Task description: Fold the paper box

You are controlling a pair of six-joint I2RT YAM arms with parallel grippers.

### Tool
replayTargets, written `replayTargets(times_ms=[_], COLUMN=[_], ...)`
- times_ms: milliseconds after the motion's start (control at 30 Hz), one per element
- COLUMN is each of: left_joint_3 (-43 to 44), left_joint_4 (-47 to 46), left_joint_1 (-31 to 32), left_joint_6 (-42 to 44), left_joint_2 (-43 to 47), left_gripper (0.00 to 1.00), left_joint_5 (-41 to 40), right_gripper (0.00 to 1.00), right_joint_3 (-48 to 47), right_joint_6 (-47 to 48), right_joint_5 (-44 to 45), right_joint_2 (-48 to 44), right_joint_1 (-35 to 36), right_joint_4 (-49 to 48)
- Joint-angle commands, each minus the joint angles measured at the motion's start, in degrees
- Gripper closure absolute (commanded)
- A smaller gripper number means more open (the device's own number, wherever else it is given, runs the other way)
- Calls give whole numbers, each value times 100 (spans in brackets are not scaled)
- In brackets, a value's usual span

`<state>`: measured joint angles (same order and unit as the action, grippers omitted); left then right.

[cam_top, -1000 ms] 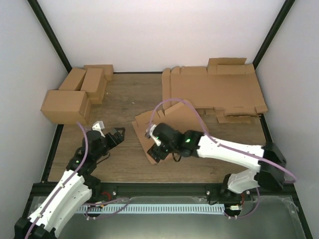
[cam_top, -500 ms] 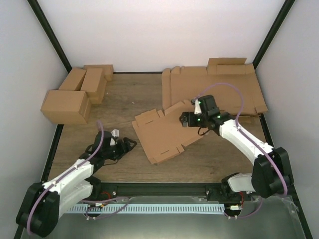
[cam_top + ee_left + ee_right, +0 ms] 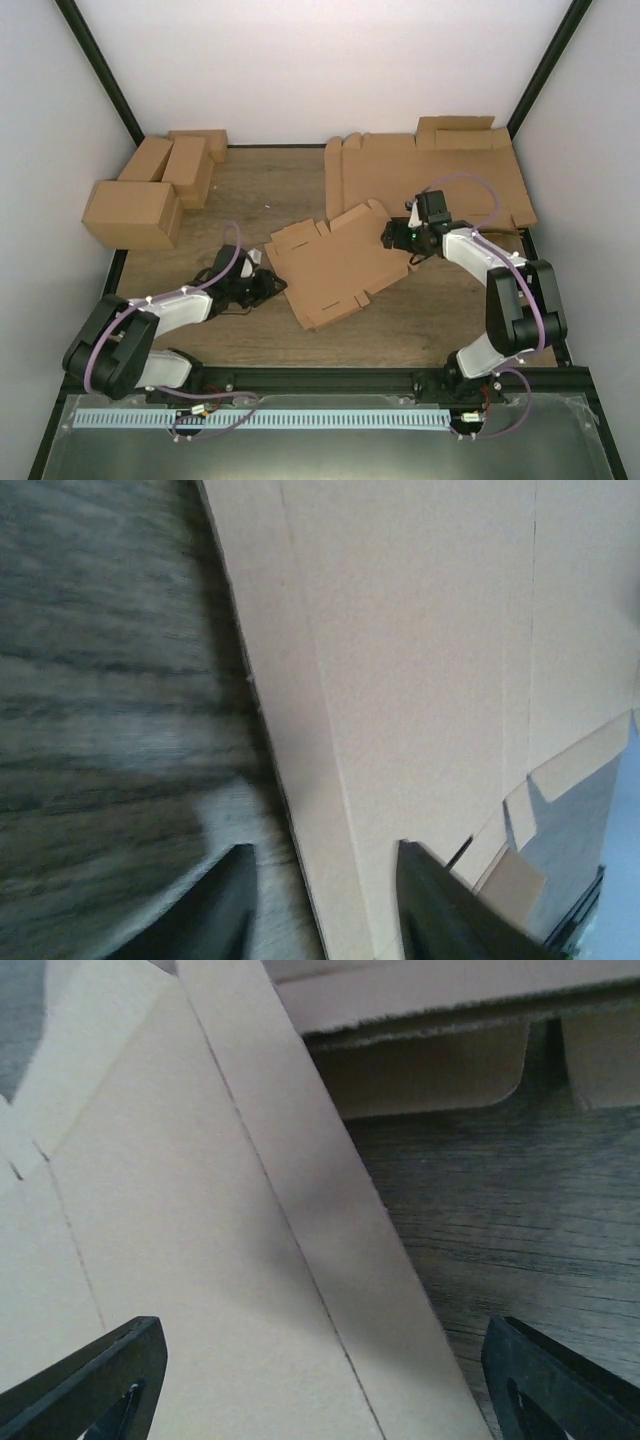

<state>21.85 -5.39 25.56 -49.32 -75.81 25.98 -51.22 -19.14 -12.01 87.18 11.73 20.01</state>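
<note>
Soft light is filling the top view. In the left wrist view, the paper box is dropping a thin shadow on the blurry surface at 9 o'clock.

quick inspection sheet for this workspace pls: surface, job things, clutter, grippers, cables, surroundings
surface: wood-grain table, no spills or scraps seen
job's things: paper box, a flat die-cut sheet at the centre, not folded yet
clutter: pile of flat sheets at far right; finished boxes at far left
grippers: left gripper at the sheet's left edge, jaws apart with the edge between them; right gripper at the sheet's right corner, jaws wide open, holding nothing
cables: purple cables loop along both arms, clear of the sheet
surroundings: plain white walls, black frame posts
</note>
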Motion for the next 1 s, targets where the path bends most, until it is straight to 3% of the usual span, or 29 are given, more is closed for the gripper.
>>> replayTargets(times_ms=[0, 67, 167, 333, 467, 567, 633, 700, 767, 867, 967], left_joint_3=[325, 456, 711, 1246, 1839, 2157, 2242, 2159, 1943, 1491, 1133], left_joint_4=[-196, -128, 132, 754, 1942, 2796, 3190, 3327, 3237, 2812, 2313], left_joint_1=[32, 36, 36, 36, 34, 37, 28, 28, 19, -16, -34], left_joint_6=[247, 279, 405, 779, 1292, 1556, 1581, 1444, 1252, 976, 694], left_joint_2=[-334, -503, -702, -772, -590, -336, -215, -86, 29, 168, 141], left_gripper=[68, 76, 78, 95, 96, 96, 91, 79, 54, 35, 31], left_joint_5=[-19, -82, -195, -588, -1271, -1694, -1811, -1772, -1625, -1431, -1060], right_gripper=[11, 14, 23, 39, 50, 52, 49, 35, 30, 28, 28], right_joint_3=[-257, -248, -193, -9, 176, 345, 461, 521, 474, 381, 359], right_joint_6=[66, 104, 215, 383, 453, 419, 377, 347, 310, 250, 213], right_joint_5=[-59, -120, -397, -565, -636, -855, -898, -778, -682, -549, -512], right_joint_2=[232, 320, 348, 128, -173, -398, -527, -586, -521, -381, -312], right_joint_1=[-38, -38, -32, -31, -30, -29, -28, -29, -33, -32, -30], right_joint_4=[-185, -203, -233, -184, -72, -51, -66, -83, -79, -58, -112])
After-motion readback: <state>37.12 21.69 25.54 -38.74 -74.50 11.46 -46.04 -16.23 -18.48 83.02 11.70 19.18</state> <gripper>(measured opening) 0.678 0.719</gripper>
